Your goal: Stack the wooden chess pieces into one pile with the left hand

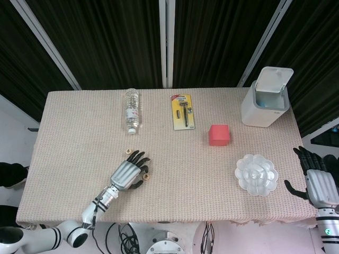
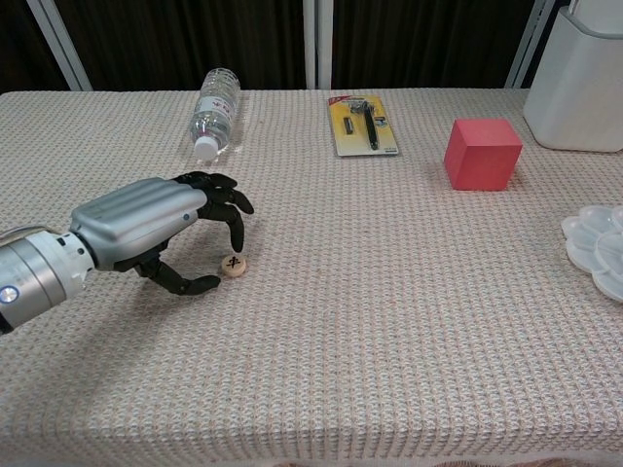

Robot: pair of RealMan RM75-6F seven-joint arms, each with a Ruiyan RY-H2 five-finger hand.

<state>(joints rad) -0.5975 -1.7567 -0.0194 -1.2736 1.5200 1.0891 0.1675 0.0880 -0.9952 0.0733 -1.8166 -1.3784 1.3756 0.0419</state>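
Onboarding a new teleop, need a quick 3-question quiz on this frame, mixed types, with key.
1. True or false: the left hand has already lifted the chess piece off the table.
2. Which lies nearest the water bottle? A) razor pack B) red cube C) white flower dish
3. Fill in: the head view shows ___ chess pieces near the left hand.

Key: 1 false, it lies flat between the fingertips; 2 A; 3 two, the second behind the fingers.
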